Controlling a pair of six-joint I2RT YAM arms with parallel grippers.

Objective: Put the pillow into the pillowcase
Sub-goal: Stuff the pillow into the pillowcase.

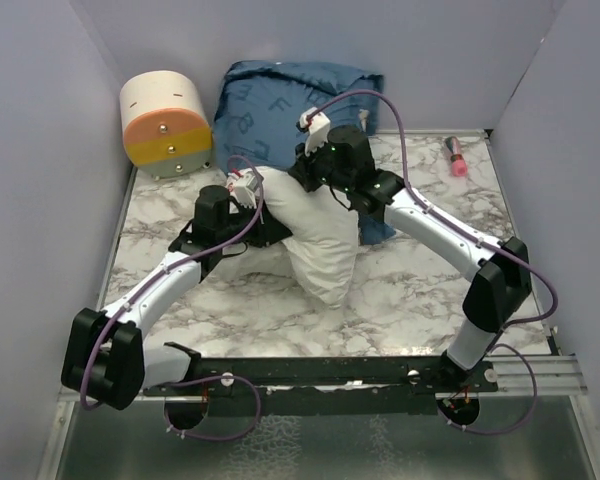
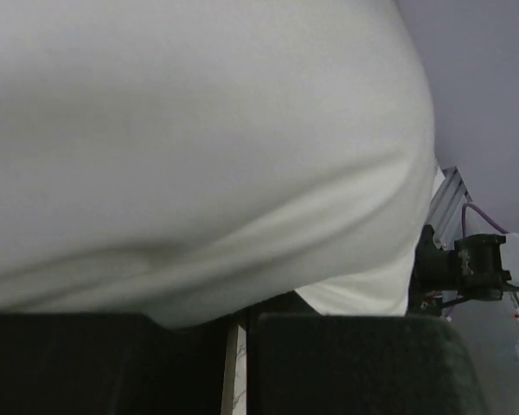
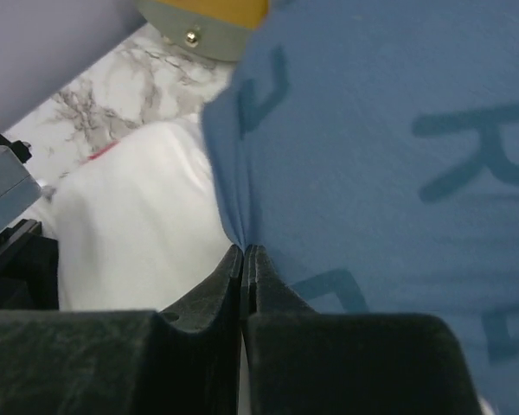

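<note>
The white pillow (image 1: 315, 240) lies bunched at the middle of the marble table and fills most of the left wrist view as the pillow (image 2: 199, 147). The blue pillowcase (image 1: 280, 100) with darker letters sits behind it against the back wall. My left gripper (image 1: 275, 230) is at the pillow's left side. In its own view the left gripper (image 2: 240, 316) is shut, with pillow fabric draped over the fingertips. My right gripper (image 1: 300, 172) is at the pillow's far end. There the right gripper (image 3: 245, 251) is shut on a fold of the pillowcase (image 3: 372, 156), with the pillow (image 3: 138, 233) to its left.
A round cream and orange container (image 1: 165, 125) stands at the back left corner. A pink marker (image 1: 454, 157) lies at the back right. Grey walls close in the table on three sides. The arm mounting rail (image 1: 380, 375) runs along the near edge.
</note>
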